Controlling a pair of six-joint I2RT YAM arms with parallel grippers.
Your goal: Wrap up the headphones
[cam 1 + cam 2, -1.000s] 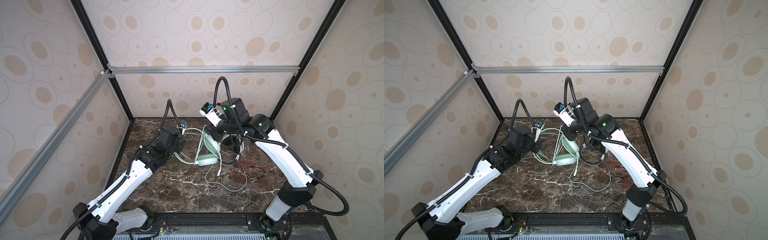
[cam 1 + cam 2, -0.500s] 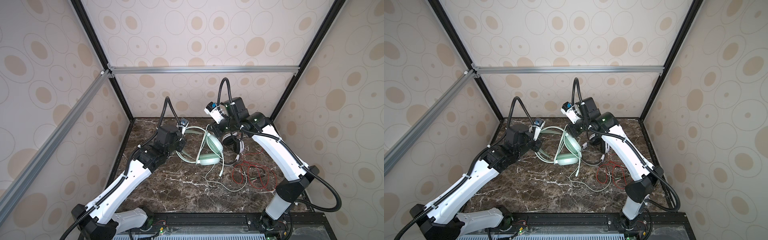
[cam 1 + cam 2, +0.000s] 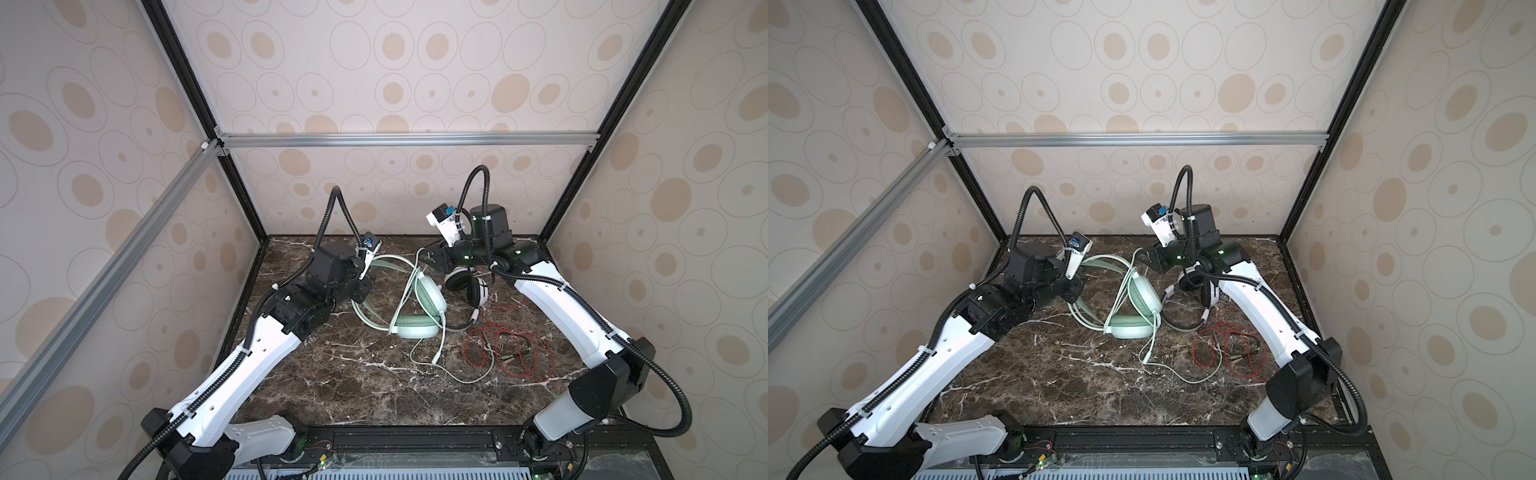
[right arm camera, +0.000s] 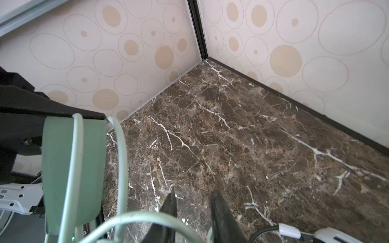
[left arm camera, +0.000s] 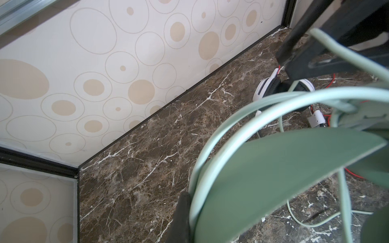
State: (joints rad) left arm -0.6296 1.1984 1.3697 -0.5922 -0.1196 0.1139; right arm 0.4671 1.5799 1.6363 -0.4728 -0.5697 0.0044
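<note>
Marble tabletop [image 3: 324,386] carries both pairs. At ten o'clock the left gripper [image 3: 363,291] clamps the mint-green headphones [image 3: 415,330]; the right gripper [image 4: 192,195] stands slightly parted, the pale cable between its fingers. The pale cable [image 3: 440,349] looks partly wound, tail loose toward six. The white-and-black headphones [image 3: 467,284], at one o'clock, have their red cable [image 3: 509,353] unwrapped.

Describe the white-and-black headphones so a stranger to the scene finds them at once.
On the marble tabletop, look toward the back wall, right of centre, under the wrist of the right arm. The white-and-black headphones lie there, beside the mint-green headphones. Only this pair has black pads in white shells, with a thin red cable looped nearby.
</note>
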